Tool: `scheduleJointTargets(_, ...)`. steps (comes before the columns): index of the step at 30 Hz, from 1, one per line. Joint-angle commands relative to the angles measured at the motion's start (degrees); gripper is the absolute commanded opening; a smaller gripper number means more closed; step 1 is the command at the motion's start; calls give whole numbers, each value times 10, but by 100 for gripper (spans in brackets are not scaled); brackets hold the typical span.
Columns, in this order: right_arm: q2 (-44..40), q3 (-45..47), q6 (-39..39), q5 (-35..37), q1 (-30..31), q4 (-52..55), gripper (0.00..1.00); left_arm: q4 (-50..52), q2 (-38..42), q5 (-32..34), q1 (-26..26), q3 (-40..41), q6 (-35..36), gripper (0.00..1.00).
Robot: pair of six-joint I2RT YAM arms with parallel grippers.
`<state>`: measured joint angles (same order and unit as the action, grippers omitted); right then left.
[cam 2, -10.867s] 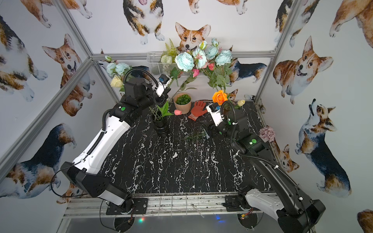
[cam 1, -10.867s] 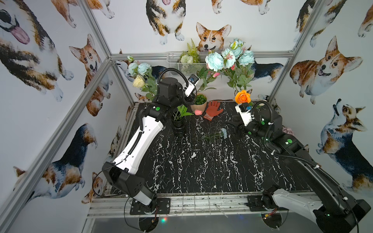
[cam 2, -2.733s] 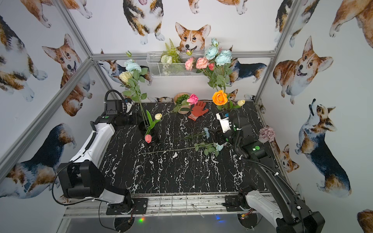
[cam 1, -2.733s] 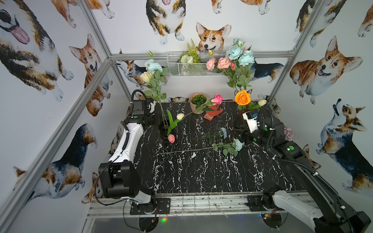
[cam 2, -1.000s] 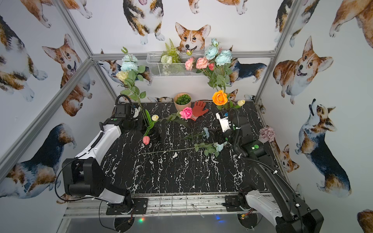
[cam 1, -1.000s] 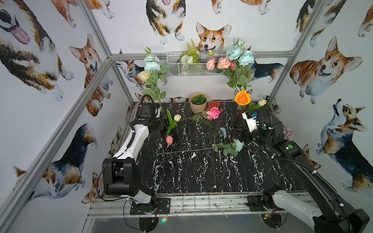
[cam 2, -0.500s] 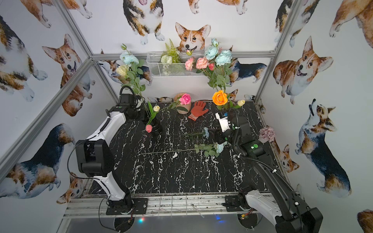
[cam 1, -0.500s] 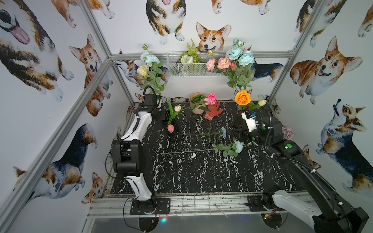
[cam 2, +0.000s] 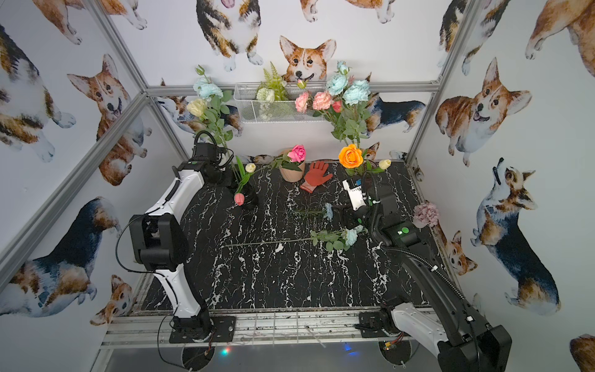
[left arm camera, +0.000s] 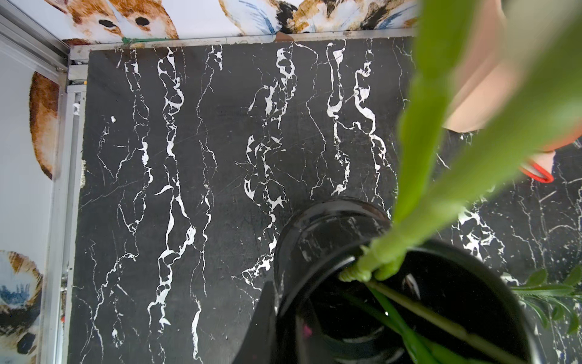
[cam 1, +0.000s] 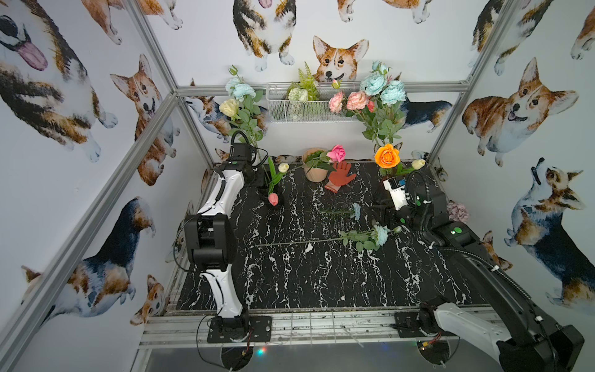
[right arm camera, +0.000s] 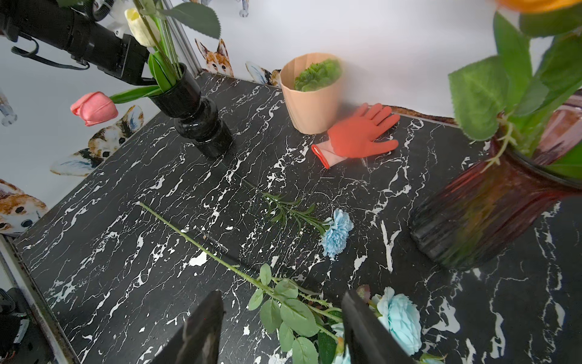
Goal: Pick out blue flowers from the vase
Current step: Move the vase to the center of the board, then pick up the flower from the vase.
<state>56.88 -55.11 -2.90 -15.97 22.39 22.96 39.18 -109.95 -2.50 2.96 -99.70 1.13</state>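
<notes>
At the upper left of the tabletop [cam 1: 289,273], the left fingers [left arm camera: 263,318] were pressed together beside the rim of the black vase [right arm camera: 195,107]. Whether they pinched a stem could not be seen. An aqua spray [cam 1: 240,90] rose from that vase toward the upper left of the frame in both top views, its stem disappearing behind the wrist. The step looked to be drawing it out. It would best be lifted straight up and slowly, so its leaves did not drag the pink tulip [right arm camera: 94,108] along or tip the vase. Right of centre, the right fingers [right arm camera: 201,331] were spread and held nothing. They straddled the leafy stem of an aqua bloom [right arm camera: 400,318] lying flat, with the bloom just outside one finger. A periwinkle bloom [right arm camera: 338,231] lay nearby. More aqua blooms [cam 1: 383,88] stood in the red-brown vase [right arm camera: 478,214] at the upper right.
</notes>
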Motion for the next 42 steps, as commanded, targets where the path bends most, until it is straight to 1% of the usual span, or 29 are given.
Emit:
scheduleJointTargets(1, 3, -2, 4, -7, -1, -28, 62, 25, -3, 24, -1, -9, 19, 23)
scheduleJointTargets(2, 3, -2, 4, -7, -2, -28, 62, 25, -3, 25, -1, -9, 19, 30)
scheduleJointTargets(5, 3, -2, 4, -6, -2, -28, 62, 20, -1, 25, -1, -10, 19, 44)
scheduleJointTargets(7, 3, -2, 5, -6, -1, -27, 62, 19, -3, 23, -1, -14, 19, 49)
scheduleJointTargets(9, 3, -2, 5, -6, -1, -26, 62, 20, -7, 18, -1, -20, 21, 51)
scheduleJointTargets(13, 6, -5, 5, -6, -1, -27, 62, 22, -8, 22, -1, -29, 24, 54)
scheduleJointTargets(16, 8, -6, 5, -6, -2, -27, 62, 14, 5, 22, -1, -22, 24, 55)
scheduleJointTargets(24, 11, -13, 5, -9, -2, -27, 62, -14, 77, 2, 0, 16, 21, 57)
scheduleJointTargets(28, 9, -11, 3, -7, -1, -26, 62, -43, 136, -10, 0, 59, 14, 57)
scheduleJointTargets(32, 7, -11, 3, -6, -2, -24, 62, -97, 190, -48, 0, 103, -2, 58)
scheduleJointTargets(34, 8, -9, 0, -7, -1, -28, 62, -140, 208, -88, 0, 126, -13, 60)
scheduleJointTargets(36, 8, -6, -4, -10, -1, -32, 62, -154, 214, -104, 0, 134, -17, 60)
scheduleJointTargets(42, 10, 7, -15, -18, -1, -48, 62, -178, 195, -106, 0, 125, -19, 60)
